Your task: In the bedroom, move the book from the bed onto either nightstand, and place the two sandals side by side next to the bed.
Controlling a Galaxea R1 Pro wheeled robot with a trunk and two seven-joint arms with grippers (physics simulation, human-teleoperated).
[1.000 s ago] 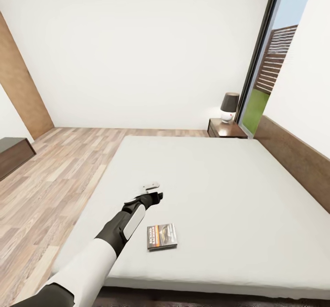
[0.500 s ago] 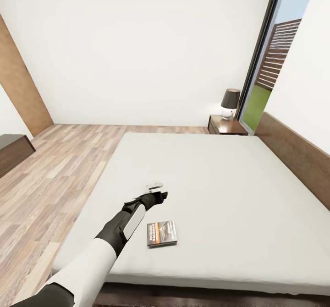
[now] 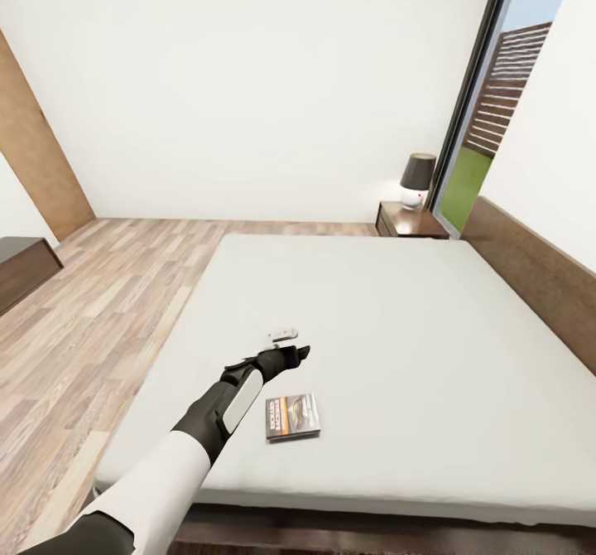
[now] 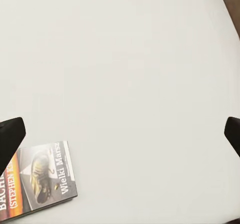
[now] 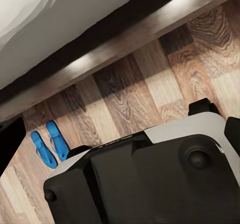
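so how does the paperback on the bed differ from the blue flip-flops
The dark-covered paperback book lies on the light grey mattress, while the two bright blue flip-flops lie on the wood-plank floor beside the dark wooden bed frame. The book is a single flat rectangle with an orange band and lettering; the flip-flops are a plain, elongated pair, side by side. All lie flat, ungripped; the left hand hovers beside the book.

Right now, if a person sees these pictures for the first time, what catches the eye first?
The large grey bed dominates, with the small dark book lying near its side edge. The left gripper hangs over the mattress beside the book, jaws spread wide. Two blue sandals lie side by side on the wood floor.
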